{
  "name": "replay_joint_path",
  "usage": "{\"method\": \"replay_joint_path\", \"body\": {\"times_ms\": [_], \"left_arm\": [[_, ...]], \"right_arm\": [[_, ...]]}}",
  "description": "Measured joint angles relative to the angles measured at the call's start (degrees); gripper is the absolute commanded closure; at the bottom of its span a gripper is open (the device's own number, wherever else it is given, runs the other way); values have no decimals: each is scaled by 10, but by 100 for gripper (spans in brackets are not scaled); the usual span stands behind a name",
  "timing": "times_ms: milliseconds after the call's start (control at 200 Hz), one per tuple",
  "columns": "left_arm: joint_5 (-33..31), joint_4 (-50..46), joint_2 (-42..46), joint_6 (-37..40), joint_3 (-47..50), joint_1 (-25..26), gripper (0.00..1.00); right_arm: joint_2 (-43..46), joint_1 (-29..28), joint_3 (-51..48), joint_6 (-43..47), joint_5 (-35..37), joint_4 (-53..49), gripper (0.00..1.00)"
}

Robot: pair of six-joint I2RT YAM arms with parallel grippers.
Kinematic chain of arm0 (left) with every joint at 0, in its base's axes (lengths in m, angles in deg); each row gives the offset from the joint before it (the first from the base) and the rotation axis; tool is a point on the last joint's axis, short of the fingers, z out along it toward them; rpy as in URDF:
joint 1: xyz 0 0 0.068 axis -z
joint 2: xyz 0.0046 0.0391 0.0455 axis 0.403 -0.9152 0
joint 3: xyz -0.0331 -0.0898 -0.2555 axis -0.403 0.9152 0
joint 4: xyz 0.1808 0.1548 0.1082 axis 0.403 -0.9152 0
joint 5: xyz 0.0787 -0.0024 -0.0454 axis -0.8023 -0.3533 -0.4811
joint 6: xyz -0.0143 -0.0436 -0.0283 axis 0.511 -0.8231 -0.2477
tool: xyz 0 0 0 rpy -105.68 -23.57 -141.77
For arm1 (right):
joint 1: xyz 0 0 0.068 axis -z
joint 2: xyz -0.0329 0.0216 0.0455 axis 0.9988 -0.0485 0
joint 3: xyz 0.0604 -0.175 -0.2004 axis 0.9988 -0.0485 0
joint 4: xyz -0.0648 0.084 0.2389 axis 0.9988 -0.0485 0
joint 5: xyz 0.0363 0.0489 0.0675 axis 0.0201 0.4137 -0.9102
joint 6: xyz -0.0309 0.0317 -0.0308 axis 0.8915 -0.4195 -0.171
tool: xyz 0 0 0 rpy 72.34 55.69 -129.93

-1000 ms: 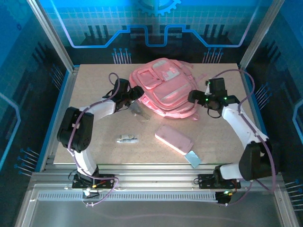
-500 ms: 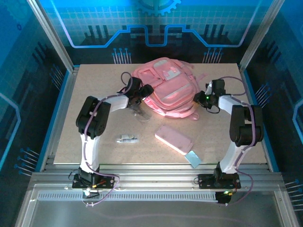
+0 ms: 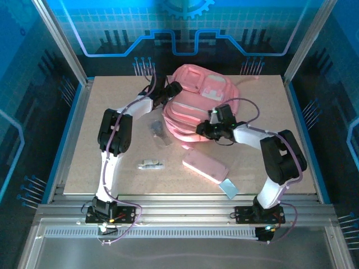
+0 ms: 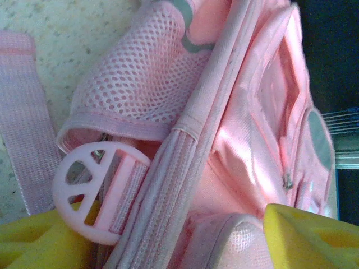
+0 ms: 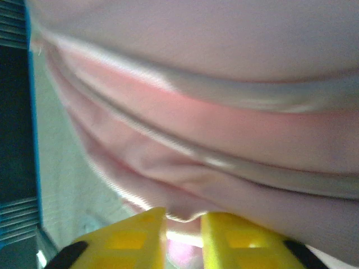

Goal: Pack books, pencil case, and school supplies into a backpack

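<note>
The pink backpack lies bunched at the back middle of the table. My left gripper is at its upper left side. In the left wrist view the backpack's thick seamed side fills the wide gap of the left gripper, which is shut on it. My right gripper is at the near edge, and my right gripper is shut on a fold of the backpack. The pencil case lies in front. A pale blue rectangle, a white pen-like stick and a clear packet lie loose. The books are out of view.
A pink ring buckle and a webbing strap hang by my left finger. Metal frame posts and blue walls bound the table. Bare tabletop lies at the near left.
My right gripper swung in from the backpack's right side to its near edge and shut on the fabric. My left gripper moved toward the back, and the backpack bunched up and shifted rearward.
</note>
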Motion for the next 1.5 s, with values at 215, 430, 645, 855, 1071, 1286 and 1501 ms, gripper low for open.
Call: {"method": "replay_joint_path", "body": {"times_ms": [215,430,645,855,1071,1286,1501], "left_arm": [[10,-42,24,43,30,-24,23],[13,-89,129,87,108,-33,22],[16,-55,292,79,242,19,22],[0,4,366,12,375,136,22],[-21,38,351,-61,415,237,22],[-36,92,278,-107,415,260,21],[-44,118,214,-104,382,212,22]], "right_arm": [[46,-1,46,28,-5,-43,38],[134,138,47,82,26,-102,26],[96,246,44,110,42,-89,25],[-54,262,83,122,36,-64,33],[-138,278,117,114,22,-47,54],[-154,282,131,99,-7,-21,100],[-107,285,63,66,-37,31,100]]}}
